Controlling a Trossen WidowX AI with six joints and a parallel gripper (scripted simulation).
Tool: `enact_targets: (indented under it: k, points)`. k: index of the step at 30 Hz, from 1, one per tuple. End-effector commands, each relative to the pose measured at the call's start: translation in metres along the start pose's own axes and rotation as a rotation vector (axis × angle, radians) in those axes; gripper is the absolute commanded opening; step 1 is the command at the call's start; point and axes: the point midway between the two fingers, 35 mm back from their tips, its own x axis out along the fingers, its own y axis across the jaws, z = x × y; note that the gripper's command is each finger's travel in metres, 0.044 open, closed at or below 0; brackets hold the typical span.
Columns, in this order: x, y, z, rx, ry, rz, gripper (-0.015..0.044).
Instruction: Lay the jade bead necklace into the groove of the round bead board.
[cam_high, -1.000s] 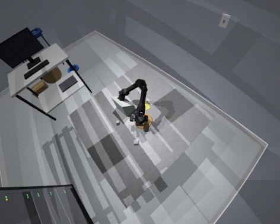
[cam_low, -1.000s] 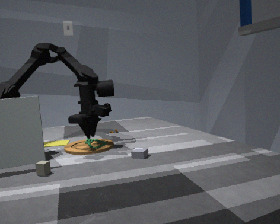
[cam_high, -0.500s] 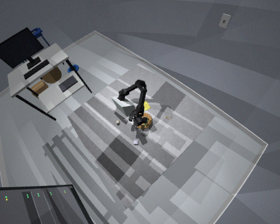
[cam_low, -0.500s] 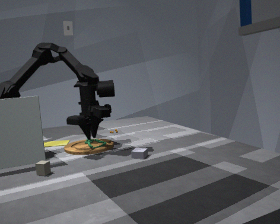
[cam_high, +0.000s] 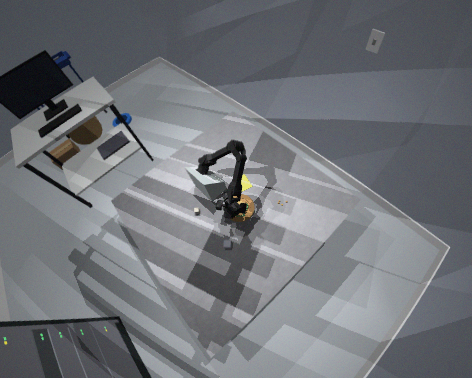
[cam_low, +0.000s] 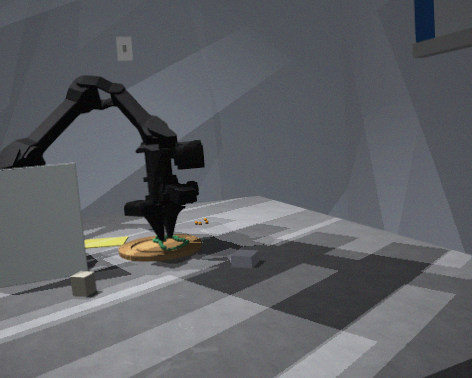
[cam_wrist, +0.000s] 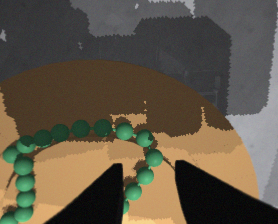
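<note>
Surface in patchy shadow, grey walls beyond, end effector released, jade necklace on round board

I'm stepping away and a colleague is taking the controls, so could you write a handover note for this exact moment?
End effector: partly open, low over the round board, nothing gripped; fingertips beside a strand.
Jade necklace: on the board; part is hidden by the fingers in the wrist view.
Done: necklace is on the board, its far stretch roughly following the groove.
Left: both side strands run inside the groove; they probably need easing outward, then a check of the hidden part.
</note>
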Motion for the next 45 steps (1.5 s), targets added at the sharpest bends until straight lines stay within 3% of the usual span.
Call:
enact_targets:
  k: [1,17,22,45]
  points:
    - [0.009,-0.003,-0.002,0.014,0.009,-0.003,0.012]
    - [0.023,-0.004,-0.004,0.02,0.013,-0.006,0.012]
    - [0.022,-0.003,-0.002,0.01,0.005,-0.008,0.0]
    - [0.022,-0.003,-0.002,0.01,0.005,-0.008,0.0]
